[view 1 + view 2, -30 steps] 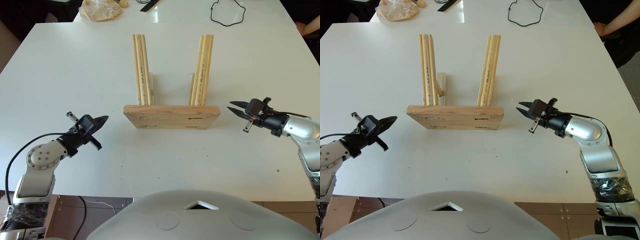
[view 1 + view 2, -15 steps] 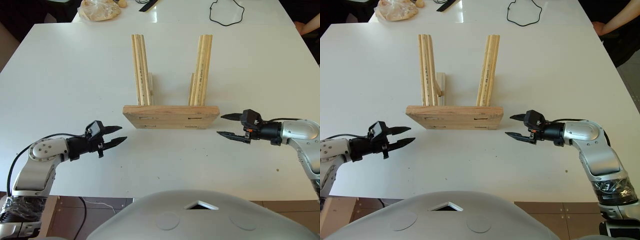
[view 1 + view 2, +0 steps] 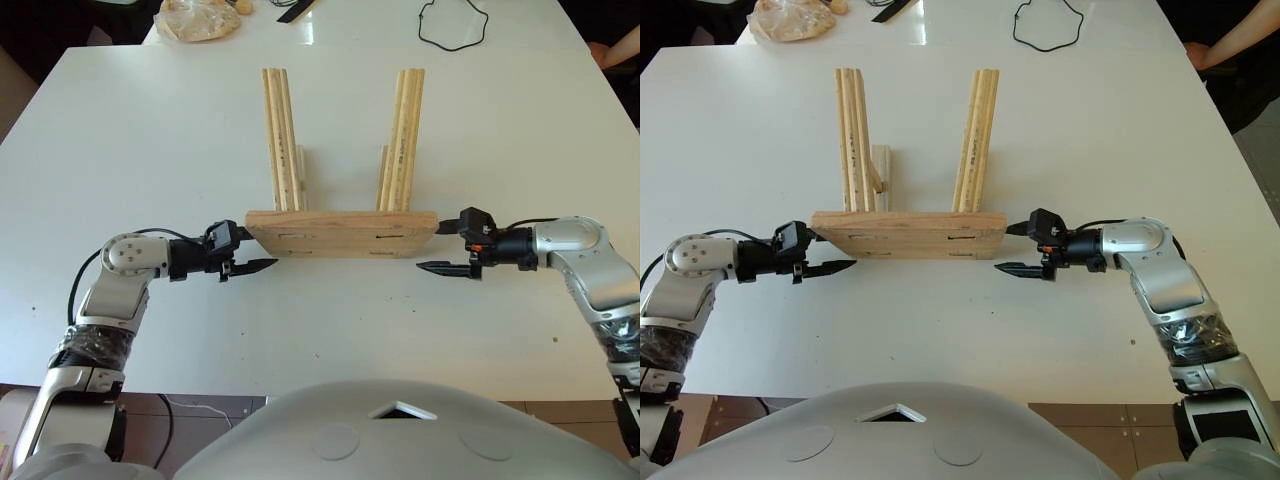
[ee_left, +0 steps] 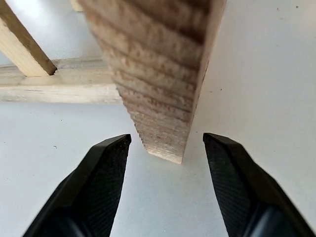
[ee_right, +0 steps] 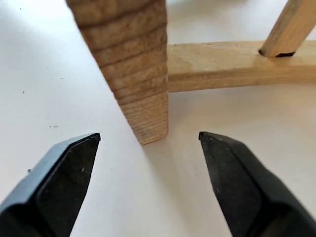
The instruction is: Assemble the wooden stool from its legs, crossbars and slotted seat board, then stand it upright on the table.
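Note:
The wooden stool lies on its side mid-table, its slotted seat board (image 3: 342, 232) standing on edge and facing me. Two pairs of legs (image 3: 281, 140) (image 3: 401, 140) point away, with crossbars between them. My left gripper (image 3: 250, 250) is open at the board's left end. In the left wrist view the board's corner (image 4: 163, 89) sits between the black fingers (image 4: 98, 187), apart from both. My right gripper (image 3: 432, 247) is open at the right end. There the board's end (image 5: 138, 74) likewise stands between spread fingers (image 5: 59, 182), untouched.
The white table (image 3: 130, 130) has free room on both sides of the stool and in front of it. At the far edge lie a crumpled plastic bag (image 3: 200, 18), a black cable (image 3: 452, 25) and a dark flat object (image 3: 298, 10).
Both arms have moved inward from the table's sides to the two ends of the seat board, and each open gripper now straddles a board end. The stool has not moved.

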